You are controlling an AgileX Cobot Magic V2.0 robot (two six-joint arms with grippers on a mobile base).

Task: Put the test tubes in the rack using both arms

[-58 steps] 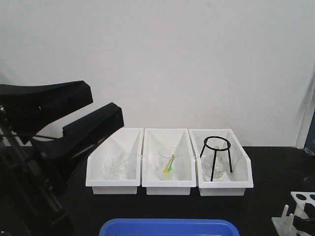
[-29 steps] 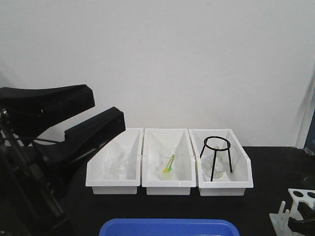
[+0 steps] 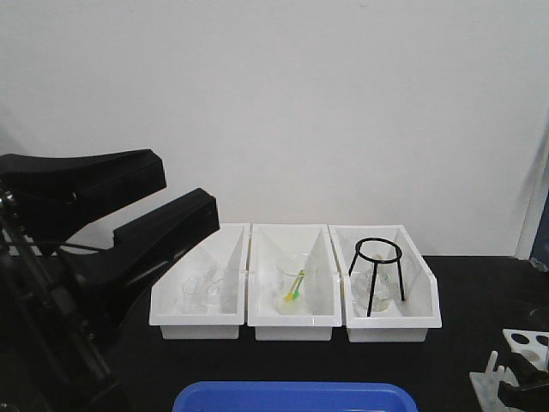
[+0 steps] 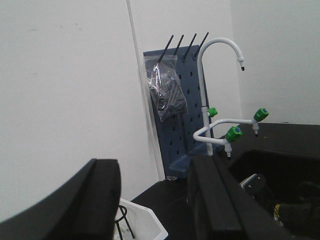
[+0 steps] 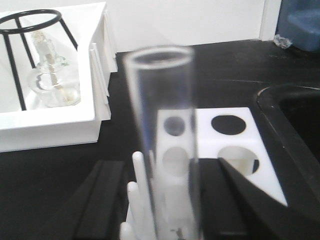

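Black benchtop (image 3: 480, 292) ran under a bare white wall, with three white bins (image 3: 296, 324) side by side at the back, a blue tub (image 3: 292, 396) nearer me, and the white rack (image 5: 257, 175) off at the right edge. The tube (image 5: 161, 110) already stood in a hole of the rack. Smooth glass might then slip or tip in the fingers. On the left, the left arm (image 3: 111, 249) reared up, folded above the bench. The left gripper (image 4: 152, 167) pointed away at a side wall, fingers spread wide with nothing between them. On the right, the right gripper (image 5: 162, 170) was open around the tube, which stood upright in the rack, whose other visible holes held no tubes.
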